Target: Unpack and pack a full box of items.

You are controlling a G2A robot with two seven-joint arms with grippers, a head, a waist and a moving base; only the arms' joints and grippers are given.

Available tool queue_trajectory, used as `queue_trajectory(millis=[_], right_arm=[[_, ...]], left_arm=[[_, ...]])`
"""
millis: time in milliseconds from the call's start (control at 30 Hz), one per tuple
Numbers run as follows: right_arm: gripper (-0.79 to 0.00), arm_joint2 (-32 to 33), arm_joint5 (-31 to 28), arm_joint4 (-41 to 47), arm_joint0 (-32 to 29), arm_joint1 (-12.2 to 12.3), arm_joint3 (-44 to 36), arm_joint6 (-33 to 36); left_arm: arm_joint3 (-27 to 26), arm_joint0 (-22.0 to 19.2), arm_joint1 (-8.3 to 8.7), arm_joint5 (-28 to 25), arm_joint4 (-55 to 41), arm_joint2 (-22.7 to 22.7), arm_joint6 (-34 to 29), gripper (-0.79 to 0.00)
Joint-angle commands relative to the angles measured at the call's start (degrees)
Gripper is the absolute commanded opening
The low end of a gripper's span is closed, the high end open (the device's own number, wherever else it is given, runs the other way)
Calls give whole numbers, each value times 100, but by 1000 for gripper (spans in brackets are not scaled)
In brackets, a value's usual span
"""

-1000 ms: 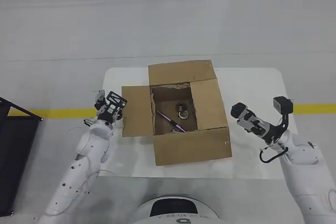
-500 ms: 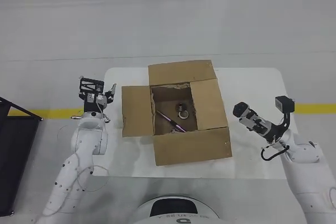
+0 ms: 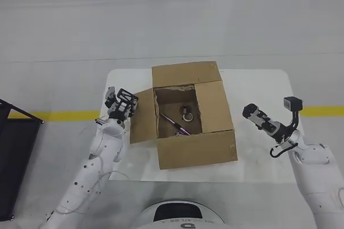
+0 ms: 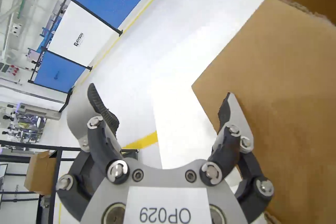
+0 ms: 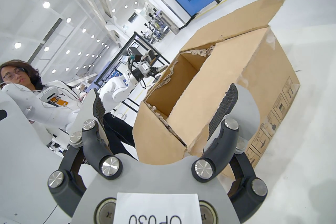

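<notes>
The left pincer (image 4: pixel 160 101) is hovering, spread wide, just beside a flap (image 4: pixel 275 78) of the box (image 3: pixel 213 107); the right pincer (image 5: pixel 164 97) is gaping opposite.

You have one white table (image 3: pixel 261 86). A single open cardboard box (image 3: pixel 198 150) sits directly on it, three flaps spread and the right one folded in, placed left of the table's middle.

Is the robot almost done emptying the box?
Not nearly. Done: the box has three of its flaps open. In hand: nothing; the left gripper, open, sits at the left flap, the right gripper, open, beside the box. Left: a purple stick and a round item lie inside, then repacking.
</notes>
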Motion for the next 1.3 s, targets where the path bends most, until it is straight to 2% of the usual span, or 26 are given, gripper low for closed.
queue_trajectory(millis=[0, 167, 300, 433, 633, 900, 1033, 1167, 1267], right_arm=[[0, -154, 204, -90, 197, -5, 195, 83], [0, -800, 419, 139, 705, -39, 577, 850], [0, -1139, 541, 415, 803, -4, 544, 973], [0, -1238, 673, 938, 554, 156, 209, 1106], [0, -1060, 488, 997, 32, 434, -14, 921], [0, -761, -73, 1117, -661, 734, -90, 360], [0, -701, -340, 1109, -894, 858, -142, 92], [0, -679, -602, 1062, -1047, 964, -132, -170], [0, -732, -715, 1114, -1108, 1024, -122, -283]], left_arm=[[91, -65, -26, 3, 36, 90, -12, 0], [500, -324, -112, 133, 275, 341, -209, 0], [764, -514, -198, 223, 321, 568, -284, 0], [984, -669, -272, 202, 368, 759, -299, 0], [1253, -841, -378, 206, 391, 996, -259, 0], [1383, -939, -425, -12, -39, 848, 127, 0], [1128, -871, -406, -5, -476, 491, 223, 0], [260, -527, -350, -214, -1066, 10, -33, 0], [-335, -255, -356, -55, -1699, -274, -475, 0]])
